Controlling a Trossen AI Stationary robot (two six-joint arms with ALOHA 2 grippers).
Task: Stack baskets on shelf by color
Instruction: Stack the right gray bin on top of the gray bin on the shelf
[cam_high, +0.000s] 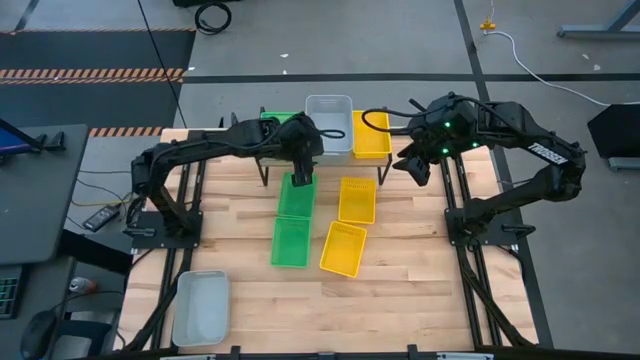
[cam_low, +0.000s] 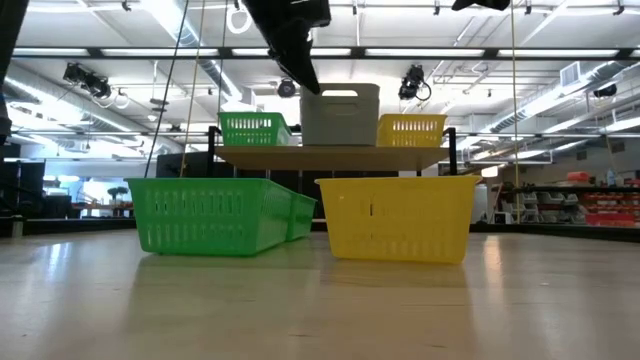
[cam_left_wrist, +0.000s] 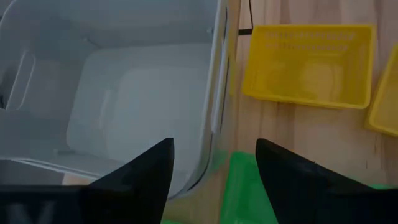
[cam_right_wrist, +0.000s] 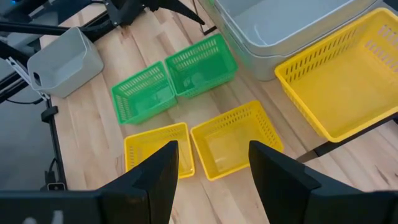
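Observation:
The shelf (cam_low: 340, 157) stands at the table's far side and carries a green basket (cam_low: 252, 129), a grey basket (cam_high: 329, 122) that looks stacked double (cam_right_wrist: 280, 25), and a yellow basket (cam_high: 372, 135). Two green baskets (cam_high: 296, 195) (cam_high: 291, 242) and two yellow baskets (cam_high: 357, 199) (cam_high: 343, 248) rest on their bases on the table in front of it. Another grey basket (cam_high: 201, 307) sits at the near left corner. My left gripper (cam_left_wrist: 214, 168) is open, just above the grey basket's near left corner (cam_left_wrist: 205, 165). My right gripper (cam_right_wrist: 211, 180) is open and hovers off the shelf's right end (cam_high: 418, 165).
The slatted tabletop (cam_high: 420, 300) has free room along its near edge and right side. Black arm bases stand at the left (cam_high: 160, 215) and right (cam_high: 480, 225) edges. The shelf's thin black legs (cam_high: 265, 172) stand at its ends.

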